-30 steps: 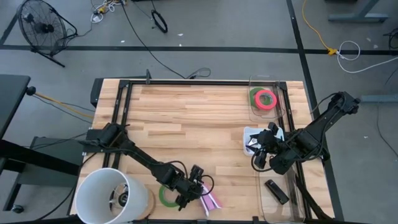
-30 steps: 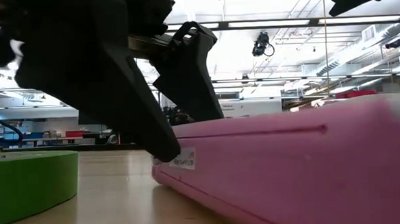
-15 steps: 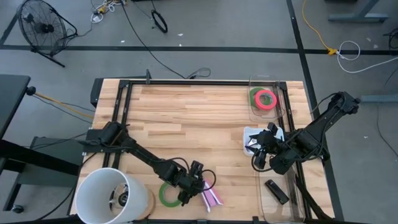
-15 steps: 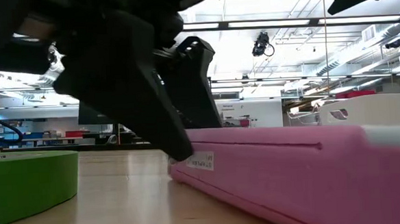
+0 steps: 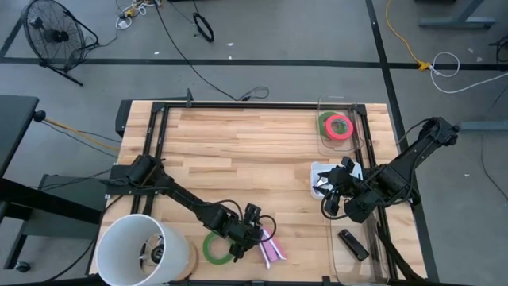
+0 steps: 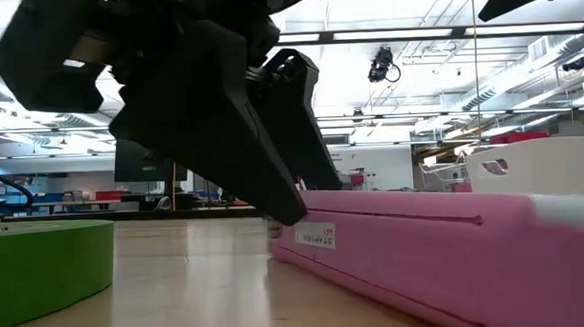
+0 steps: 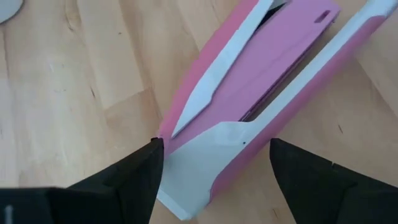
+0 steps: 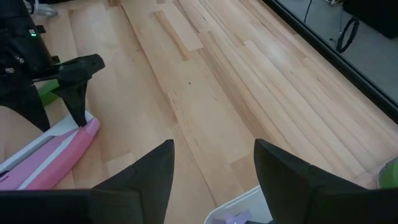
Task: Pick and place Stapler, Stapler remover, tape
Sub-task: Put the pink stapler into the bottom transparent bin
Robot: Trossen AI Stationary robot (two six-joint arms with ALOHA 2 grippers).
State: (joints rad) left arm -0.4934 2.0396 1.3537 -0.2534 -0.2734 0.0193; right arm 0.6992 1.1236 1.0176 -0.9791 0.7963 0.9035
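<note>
A pink and white stapler lies on the table near its front edge, its two arms slightly apart; it also shows in the left wrist view. My left gripper is open and points down over the stapler's white end, one finger on each side. A green tape roll lies flat to its left. A red-pink tape roll and a second green one lie in a clear box at the far right. My right gripper is open and empty, above the table at the right. My left gripper comes from above, pointing down. The tip of one finger meets the stapler's pink long side close to its white end; the low view shows the same tip on the stapler's end. The other finger stands clear. The stapler lies on the table.
A small white tray sits by my right gripper. A black object lies in a clear tray at the front right. A large white bucket stands at the front left corner. A black frame runs along the table's far and side edges.
My left gripper has gone toward the table's right edge and a little toward the far edge, staying open. The stapler's end beside the finger has slid along the table toward the right with it. My right arm has kept still.
</note>
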